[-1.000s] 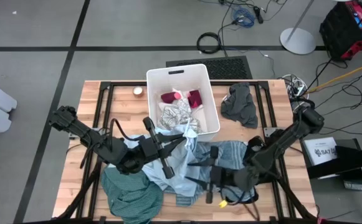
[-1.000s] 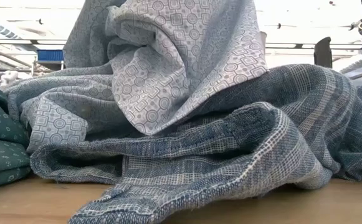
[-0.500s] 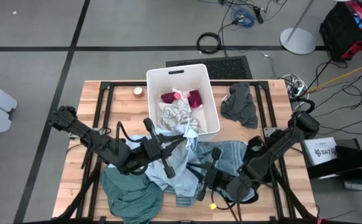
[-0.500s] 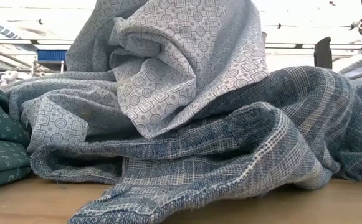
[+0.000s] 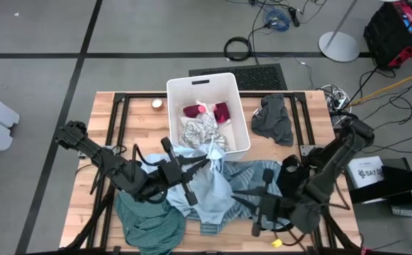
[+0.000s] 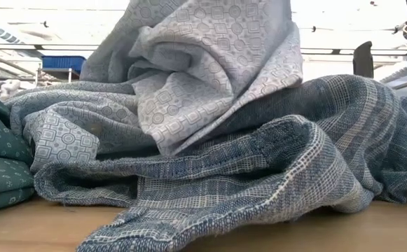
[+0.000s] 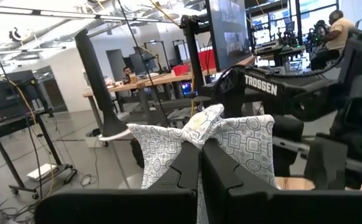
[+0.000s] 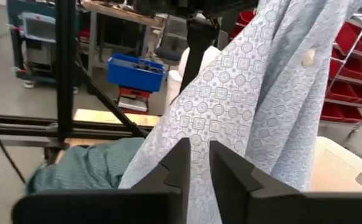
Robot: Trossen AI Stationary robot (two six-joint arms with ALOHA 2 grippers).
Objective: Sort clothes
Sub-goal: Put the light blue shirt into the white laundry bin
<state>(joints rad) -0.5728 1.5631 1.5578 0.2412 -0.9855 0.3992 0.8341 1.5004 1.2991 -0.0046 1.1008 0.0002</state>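
Right hand (image 8: 194,163) pulled back, clamped on light blue shirt (image 5: 213,188), left hand (image 7: 199,163) pinching it too

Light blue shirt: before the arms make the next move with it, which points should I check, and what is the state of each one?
1. Left gripper shut on shirt: ok.
2. Right gripper has a hold on the shirt: cannot tell.
3. Shirt hangs free of the striped garment: not ok, its lower folds rest on it.
4. Bin has room for one more piece: ok, probably.
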